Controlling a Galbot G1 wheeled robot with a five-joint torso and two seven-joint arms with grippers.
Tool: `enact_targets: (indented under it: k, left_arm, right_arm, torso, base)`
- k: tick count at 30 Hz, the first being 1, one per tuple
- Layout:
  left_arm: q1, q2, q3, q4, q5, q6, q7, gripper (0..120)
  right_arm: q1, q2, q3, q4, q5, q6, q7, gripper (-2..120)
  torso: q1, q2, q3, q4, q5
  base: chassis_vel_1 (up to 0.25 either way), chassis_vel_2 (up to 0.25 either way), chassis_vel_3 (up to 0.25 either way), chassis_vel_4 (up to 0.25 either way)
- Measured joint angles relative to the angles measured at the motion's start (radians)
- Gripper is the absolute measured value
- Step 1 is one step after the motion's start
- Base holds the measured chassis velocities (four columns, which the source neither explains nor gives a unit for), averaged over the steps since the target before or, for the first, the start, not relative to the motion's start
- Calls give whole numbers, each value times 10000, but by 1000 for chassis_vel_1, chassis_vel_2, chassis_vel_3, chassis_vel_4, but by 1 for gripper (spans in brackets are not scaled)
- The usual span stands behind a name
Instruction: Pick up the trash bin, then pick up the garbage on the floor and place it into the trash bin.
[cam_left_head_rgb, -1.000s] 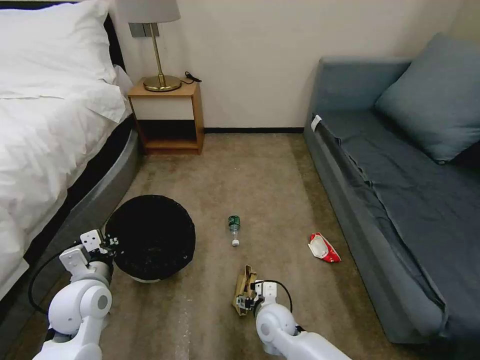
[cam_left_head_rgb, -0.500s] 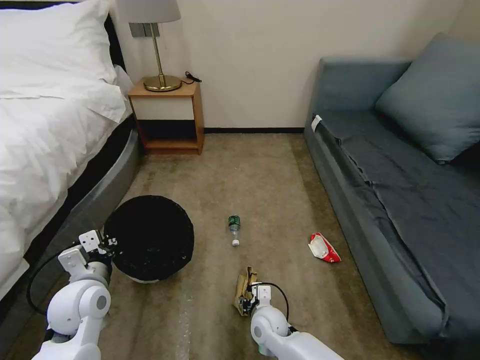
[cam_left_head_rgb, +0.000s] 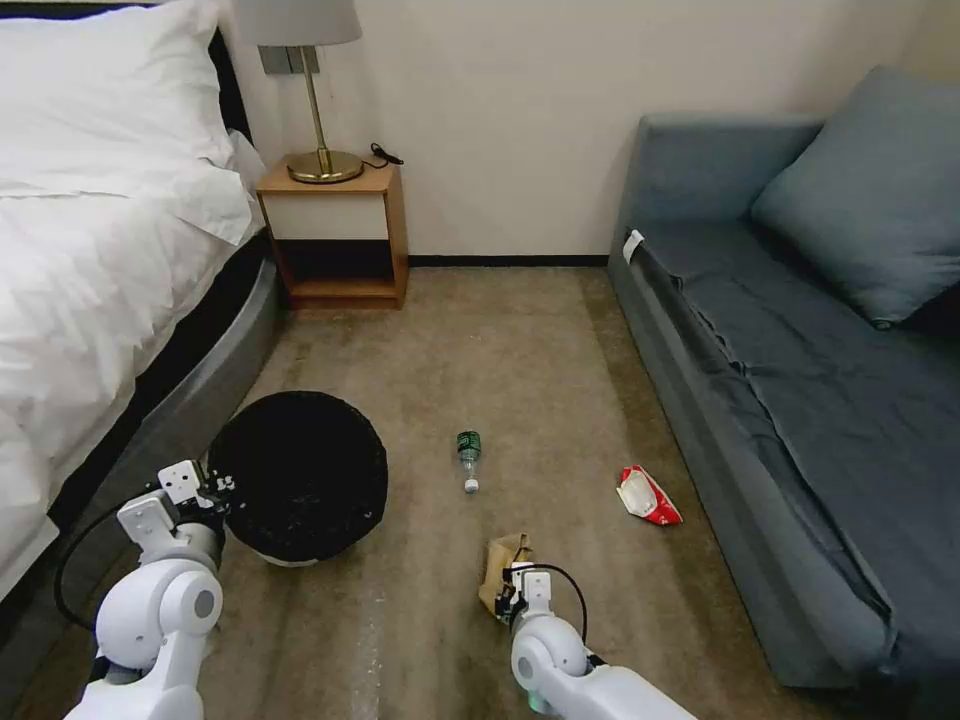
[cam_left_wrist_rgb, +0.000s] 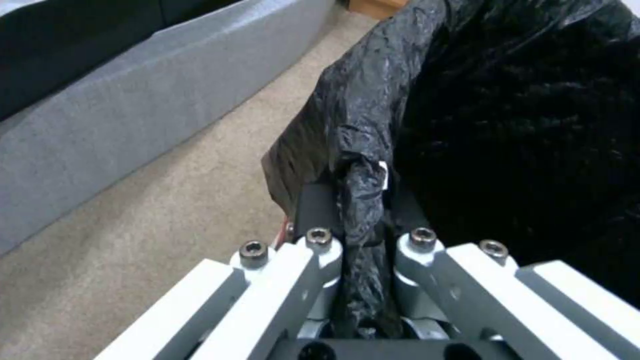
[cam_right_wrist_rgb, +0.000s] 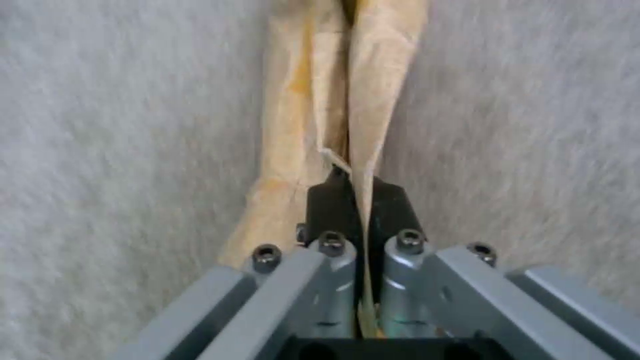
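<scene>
Cardboard piece now gripped, tilted.

Your robot has glossy white rounded arm housings; each gripper, left gripper and right gripper, shows pale linkage bars, dark hex screws, black fingertips. Black cables loop beside each wrist.

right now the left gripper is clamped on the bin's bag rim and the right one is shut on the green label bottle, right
Not quite. The left gripper is clamped on the trash bin bag rim, but the right gripper is shut on the tan cardboard piece, as the right wrist view shows. The bottle lies free on the carpet.
</scene>
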Motion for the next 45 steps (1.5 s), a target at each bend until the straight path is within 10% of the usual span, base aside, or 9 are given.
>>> enact_targets:
  k: [18, 37, 45]
  left_arm:
    - [6, -4, 55, -20, -1, -4, 6, 4]
    - [182, -81, 46, -261, 13, -1, 5, 4]
    - [175, -150, 63, -253, 44, 0, 0, 4]
  right_arm:
    - [3312, -447, -322, 5023, 2880, 1178, -461, 0]
    - [5052, 1231, -4522, 2278, 2491, 1543, 92, 0]
    - [4935, 1246, -4354, 2355, 2176, 1516, 68, 28]
  torso:
    - [0, 2, -2, 1, -2]
    - [-1, 0, 0, 2, -2]
    - [0, 1, -1, 1, 0]
  base:
    - [0, 0, 0, 0]
    - [0, 0, 0, 0]
    - [0, 0, 0, 0]
